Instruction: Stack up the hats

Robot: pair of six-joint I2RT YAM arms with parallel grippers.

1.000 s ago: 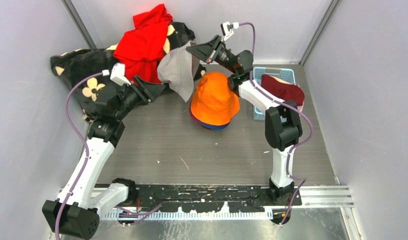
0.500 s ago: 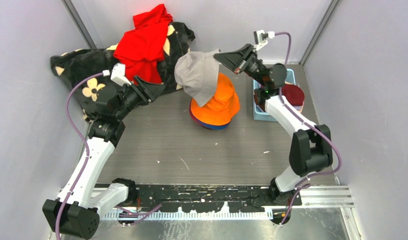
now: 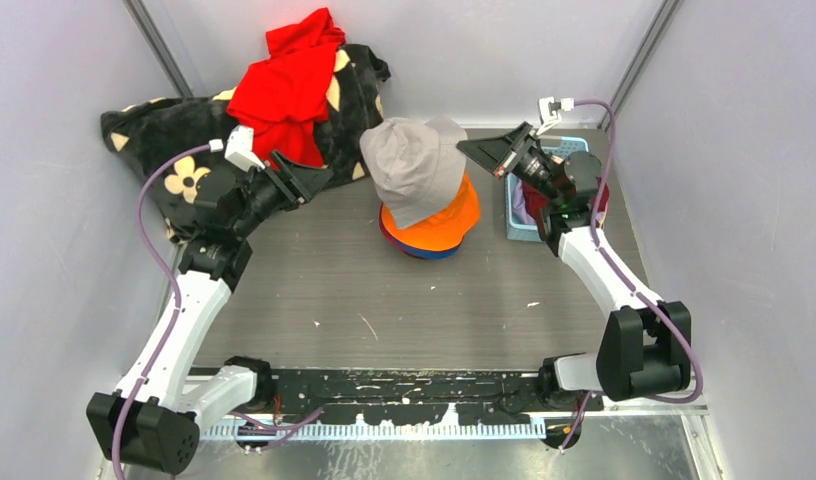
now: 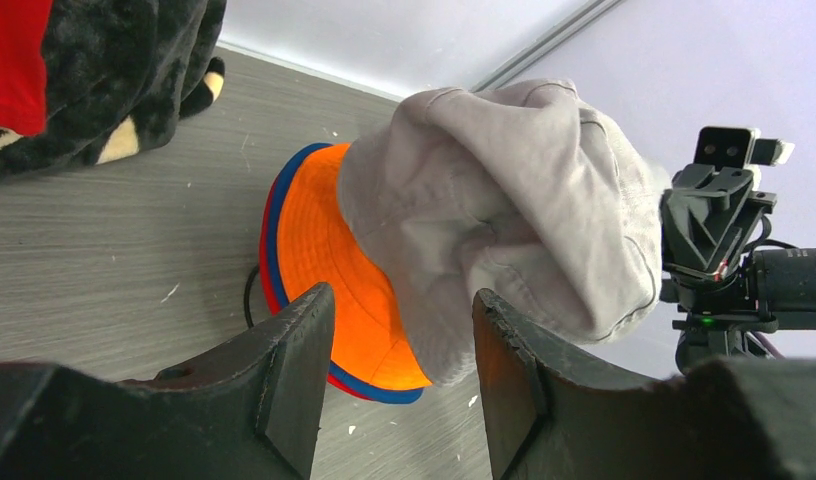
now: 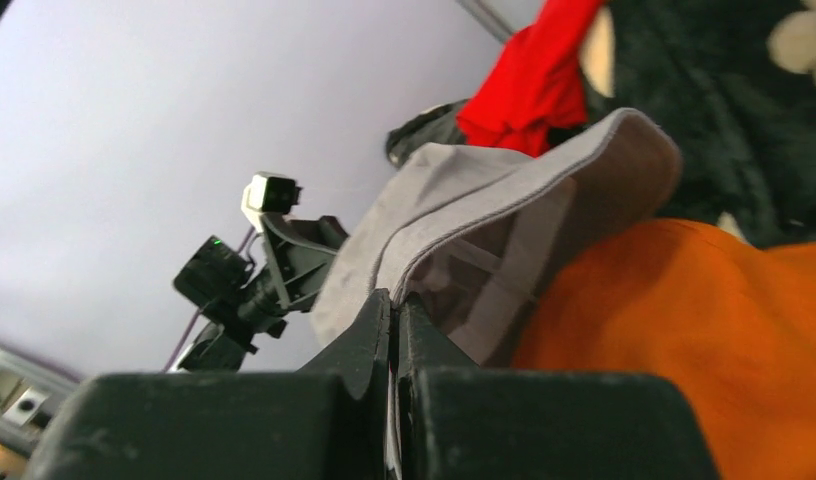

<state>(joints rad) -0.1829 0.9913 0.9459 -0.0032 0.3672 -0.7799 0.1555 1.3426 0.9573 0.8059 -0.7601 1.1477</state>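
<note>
Carried to frame centre, the grey hat (image 3: 416,170) drapes over the orange hat (image 3: 446,224), brim clamped in the right end effector (image 3: 468,149), which should square it before releasing; the left end effector (image 3: 322,177) gapes empty.

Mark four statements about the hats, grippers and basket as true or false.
1. The right gripper pinches the brim of the grey hat. True.
2. The left gripper is shut on the orange hat. False: it is open and holds nothing.
3. The grey hat lies partly over the orange hat. True.
4. The basket stands to the left of the orange hat. False: it stands to its right.
</note>
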